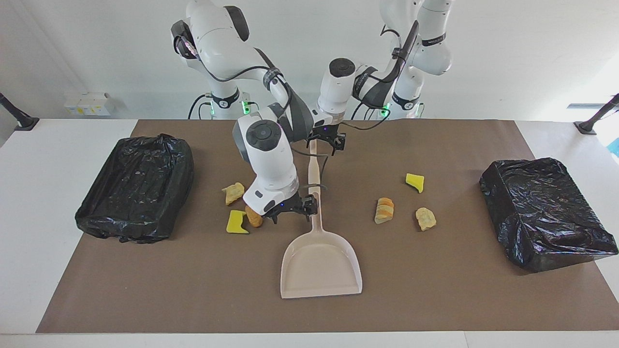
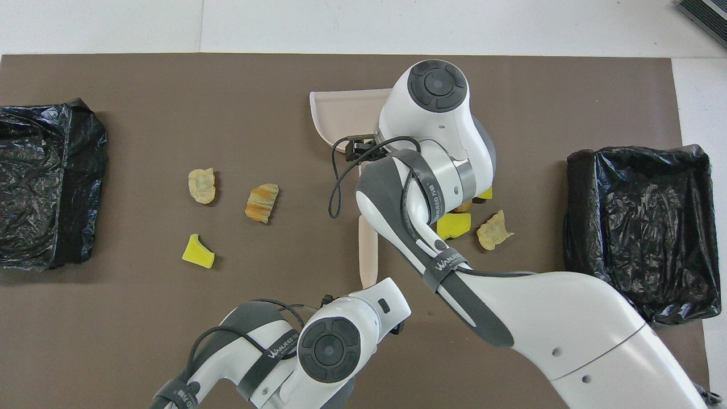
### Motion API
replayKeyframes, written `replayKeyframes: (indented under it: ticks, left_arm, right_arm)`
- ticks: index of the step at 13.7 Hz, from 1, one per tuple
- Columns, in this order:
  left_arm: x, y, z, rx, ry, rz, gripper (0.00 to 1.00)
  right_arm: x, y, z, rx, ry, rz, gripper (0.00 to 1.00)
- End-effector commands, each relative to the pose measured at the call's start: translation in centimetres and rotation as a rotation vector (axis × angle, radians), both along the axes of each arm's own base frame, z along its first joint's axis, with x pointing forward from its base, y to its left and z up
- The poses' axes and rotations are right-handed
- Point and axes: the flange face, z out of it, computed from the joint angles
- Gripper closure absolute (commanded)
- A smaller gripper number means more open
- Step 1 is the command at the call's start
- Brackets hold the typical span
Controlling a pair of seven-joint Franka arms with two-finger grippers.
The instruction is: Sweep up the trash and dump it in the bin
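The trash lies in two groups. Toward the right arm's end are a tan chunk [image 1: 234, 192], a yellow wedge [image 1: 236, 223] and a brown chunk [image 1: 253, 218] half hidden by the arm. Toward the left arm's end are a yellow wedge [image 1: 415, 182], a striped bread chunk [image 1: 385, 210] and a tan chunk [image 1: 425, 218]. My right gripper [image 1: 292, 211] is open, well above the dustpan [image 1: 320, 270] handle. My left gripper [image 1: 325, 144] is open over the brush handle's [image 1: 313, 162] end nearest the robots. Black-lined bins [image 1: 135, 188] [image 1: 546, 212] stand at both ends.
In the overhead view the arms cover both grippers and part of the dustpan [image 2: 335, 111]. The brush handle [image 2: 368, 255] lies in line with the dustpan's handle on the brown mat [image 1: 435, 290].
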Motion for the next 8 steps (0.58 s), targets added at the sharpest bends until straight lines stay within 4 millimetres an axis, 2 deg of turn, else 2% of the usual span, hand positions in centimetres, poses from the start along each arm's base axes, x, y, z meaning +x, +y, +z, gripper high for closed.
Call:
replayKeyframes:
  ticks: [1, 2, 8]
  left_arm:
    - [-0.8, -0.6, -2.2, 0.011, -0.012, -0.001, 0.14]
    - [-0.9, -0.7, -2.4, 0.013, -0.010, -0.001, 0.23]
    - [-0.4, -0.7, -1.8, 0.012, -0.013, 0.005, 0.24]
  right_arm:
    - [0.1, 0.6, 0.1, 0.037, 0.007, -0.018, 0.00]
    - [-0.3, 0.3, -0.7, 0.025, 0.021, -0.012, 0.00]
    - [-0.6, 0.2, -1.1, 0.026, 0.022, 0.001, 0.00]
